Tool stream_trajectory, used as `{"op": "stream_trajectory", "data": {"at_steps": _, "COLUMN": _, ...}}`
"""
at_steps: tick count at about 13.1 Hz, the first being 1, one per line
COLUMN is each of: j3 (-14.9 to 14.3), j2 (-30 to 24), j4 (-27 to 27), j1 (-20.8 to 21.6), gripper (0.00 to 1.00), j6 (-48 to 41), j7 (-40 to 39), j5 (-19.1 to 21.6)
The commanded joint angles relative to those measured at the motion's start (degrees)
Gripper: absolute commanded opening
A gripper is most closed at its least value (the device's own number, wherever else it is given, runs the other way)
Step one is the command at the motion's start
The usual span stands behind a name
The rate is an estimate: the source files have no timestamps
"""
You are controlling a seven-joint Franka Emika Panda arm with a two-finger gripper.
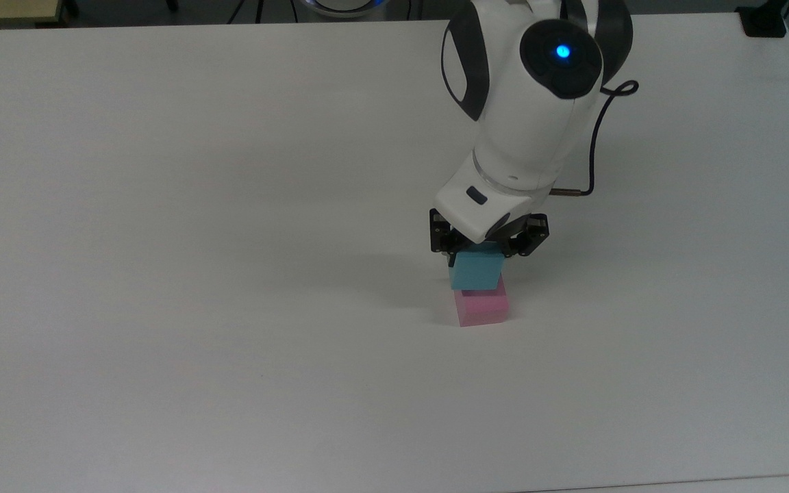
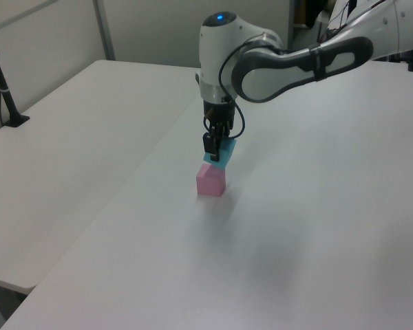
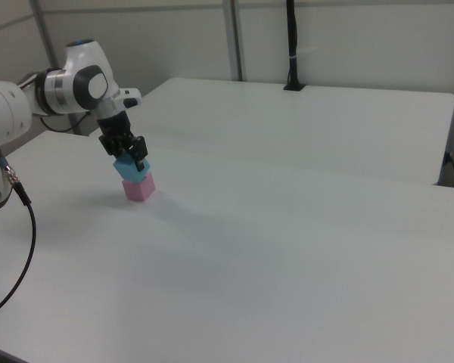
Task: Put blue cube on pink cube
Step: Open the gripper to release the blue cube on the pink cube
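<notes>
My gripper (image 1: 478, 257) is shut on the blue cube (image 1: 474, 272), a small cyan block. It hangs directly over the pink cube (image 1: 482, 308), which sits on the white table (image 1: 230, 205). In the top view the blue cube covers the far part of the pink cube's top. From the left view, the blue cube (image 2: 224, 152) sits slightly tilted in the gripper (image 2: 211, 147), close above the pink cube (image 2: 210, 180). The right view has the blue cube (image 3: 129, 169) right at the pink cube's (image 3: 139, 189) top. Whether they touch I cannot tell.
A black cable (image 1: 594, 147) loops off the wrist. A black post (image 2: 3, 81) is clamped on the adjoining table at the left view's left; the post (image 3: 291, 45) also stands at the back in the right view. A black mount (image 1: 764, 20) occupies the top view's upper right corner.
</notes>
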Motion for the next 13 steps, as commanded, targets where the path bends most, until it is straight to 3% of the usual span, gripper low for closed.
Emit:
{"op": "stream_trajectory", "data": {"at_steps": 1, "j3": -0.86, "j2": 2.12, "j4": 1.87, "j1": 1.17, "gripper": 0.43, "j6": 0.98, "j7": 1.02, "j5": 1.58}}
{"op": "stream_trajectory", "data": {"at_steps": 3, "j3": -0.68, "j2": 2.9, "j4": 1.87, "j1": 1.53, "gripper": 0.58, "j6": 2.12, "j7": 1.63, "j5": 1.49}}
{"op": "stream_trajectory", "data": {"at_steps": 4, "j3": -0.76, "j2": 3.08, "j4": 1.78, "j1": 1.53, "gripper": 0.71, "j6": 3.09, "j7": 1.89, "j5": 1.58}}
{"op": "stream_trajectory", "data": {"at_steps": 5, "j3": -0.85, "j2": 3.26, "j4": 1.78, "j1": 1.53, "gripper": 1.0, "j6": 3.36, "j7": 2.07, "j5": 1.49}}
{"op": "stream_trajectory", "data": {"at_steps": 10, "j3": -1.03, "j2": 2.74, "j4": 1.87, "j1": 1.44, "gripper": 1.0, "j6": 2.66, "j7": 3.48, "j5": 1.58}}
{"op": "stream_trajectory", "data": {"at_steps": 13, "j3": -0.68, "j2": -5.32, "j4": 0.55, "j1": -0.14, "gripper": 1.0, "j6": -6.62, "j7": 0.95, "j5": 1.66}}
